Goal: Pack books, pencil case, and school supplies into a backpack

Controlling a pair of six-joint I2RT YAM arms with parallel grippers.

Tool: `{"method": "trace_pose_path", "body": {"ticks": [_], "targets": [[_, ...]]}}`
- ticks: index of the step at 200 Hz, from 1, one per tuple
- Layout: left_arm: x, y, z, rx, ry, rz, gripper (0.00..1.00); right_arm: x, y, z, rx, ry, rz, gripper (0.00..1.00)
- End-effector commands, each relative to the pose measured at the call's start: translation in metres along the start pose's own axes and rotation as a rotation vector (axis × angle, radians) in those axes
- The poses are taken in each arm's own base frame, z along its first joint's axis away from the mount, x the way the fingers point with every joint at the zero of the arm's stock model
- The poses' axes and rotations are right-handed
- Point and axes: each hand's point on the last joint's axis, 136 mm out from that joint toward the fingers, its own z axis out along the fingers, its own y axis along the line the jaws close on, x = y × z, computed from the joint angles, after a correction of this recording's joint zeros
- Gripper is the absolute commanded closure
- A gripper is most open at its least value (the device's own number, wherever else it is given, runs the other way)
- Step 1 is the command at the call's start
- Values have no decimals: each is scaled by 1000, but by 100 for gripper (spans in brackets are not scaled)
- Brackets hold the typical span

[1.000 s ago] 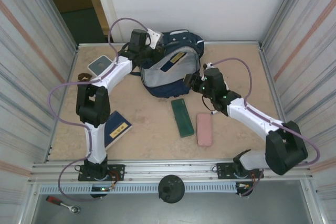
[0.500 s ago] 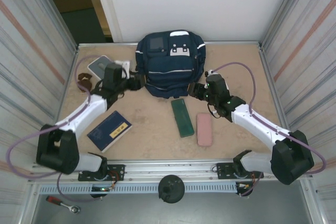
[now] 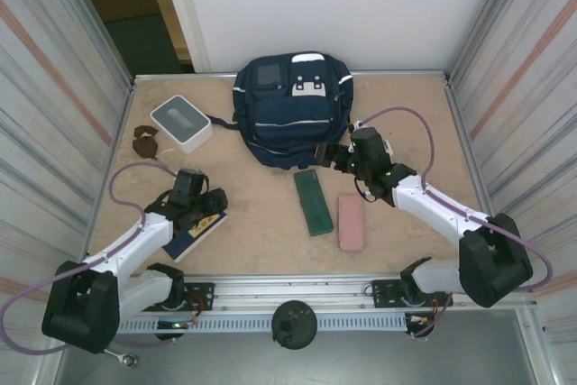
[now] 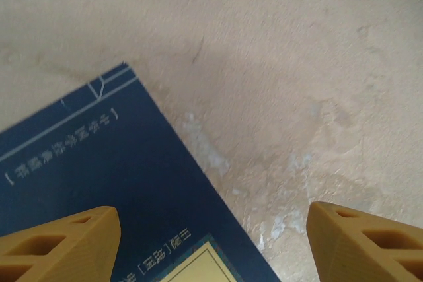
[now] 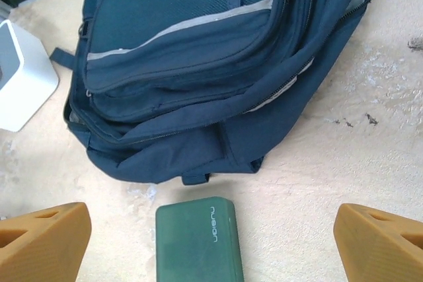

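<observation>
Left fingers (image 4: 59,242), right fingers (image 5: 39,239) spread. Book (image 4: 99,183), 7 o'clock from backpack (image 3: 293,123): thick, stiff (slick cover?), I'd pinch the corner.

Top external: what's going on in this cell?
Two arms are packing a backpack. The left gripper is open above a dark-blue book lying on the table. The right gripper is open at the backpack's near edge, over the end of a green case. A pink case lies beside it, unpacked.
</observation>
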Motion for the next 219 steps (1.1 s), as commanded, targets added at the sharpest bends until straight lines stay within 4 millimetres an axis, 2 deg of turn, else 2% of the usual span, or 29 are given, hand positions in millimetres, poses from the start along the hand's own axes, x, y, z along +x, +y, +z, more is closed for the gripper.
{"method": "trace_pose_path", "body": {"ticks": [1,22,50,71,91,110,122,138,153,171,190,200,219], "targets": [[18,-2,3,5,69,-35,24,7,-10,-4,28,-6,16,6],[34,-13,13,35,137,-29,24,14,-18,-5,59,10,27,6],[39,-49,23,133,162,-13,25,16,-20,-5,72,21,31,7],[27,-90,31,221,124,41,27,15,-18,-4,61,21,40,7],[6,-133,36,308,96,81,27,16,-16,-3,60,37,41,7],[-14,-168,30,384,41,120,27,19,-15,-6,64,58,32,7],[-27,-179,22,408,-9,150,27,22,-11,-10,52,65,25,7],[-43,-169,14,353,-82,199,26,30,2,-14,0,79,15,7],[-56,-143,11,266,-120,216,25,47,22,-11,-57,117,-1,8],[-68,-104,10,195,-125,178,24,67,45,-3,-65,150,-27,9],[-74,-66,10,150,-131,111,24,89,76,11,-94,180,-68,9],[-76,-51,11,137,-140,79,24,104,100,21,-135,215,-98,9],[-74,-40,16,184,-113,41,22,133,134,37,-186,295,-140,9]]}}
